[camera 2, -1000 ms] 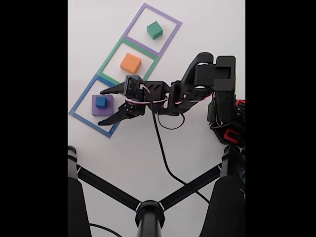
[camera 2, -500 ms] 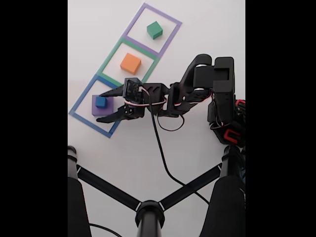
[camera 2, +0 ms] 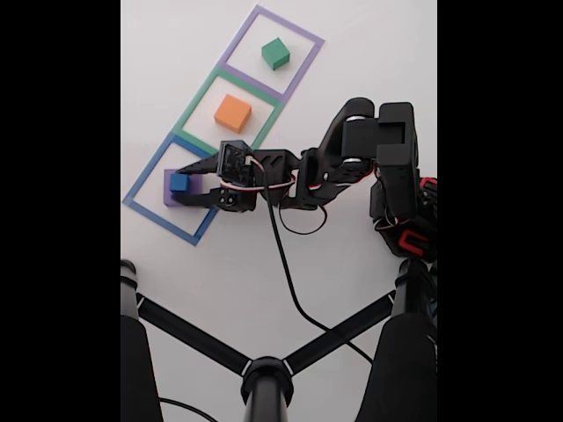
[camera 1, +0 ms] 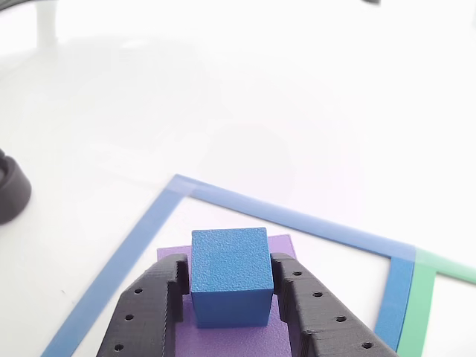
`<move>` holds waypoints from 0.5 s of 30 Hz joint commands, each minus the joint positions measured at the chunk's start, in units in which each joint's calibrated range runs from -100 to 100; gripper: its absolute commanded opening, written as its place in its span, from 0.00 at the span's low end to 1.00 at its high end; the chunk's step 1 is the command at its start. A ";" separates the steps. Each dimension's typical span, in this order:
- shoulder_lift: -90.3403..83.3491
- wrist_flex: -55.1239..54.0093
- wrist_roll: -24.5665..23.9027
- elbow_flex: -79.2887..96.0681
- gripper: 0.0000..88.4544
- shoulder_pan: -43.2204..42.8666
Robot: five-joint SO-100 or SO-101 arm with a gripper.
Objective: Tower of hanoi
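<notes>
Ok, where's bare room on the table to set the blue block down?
Bare table left of the outlines, and below the blue outline. The outline itself is crowded: gripper, blue block, purple block.

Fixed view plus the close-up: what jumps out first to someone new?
The gripper closed around the blue block, which sits on the purple block inside the blue square outline. In the fixed view, the orange block sits in the green outline and the green block in the purple outline.
</notes>
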 commanded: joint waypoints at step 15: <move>-12.21 10.19 0.59 -0.94 0.03 -0.22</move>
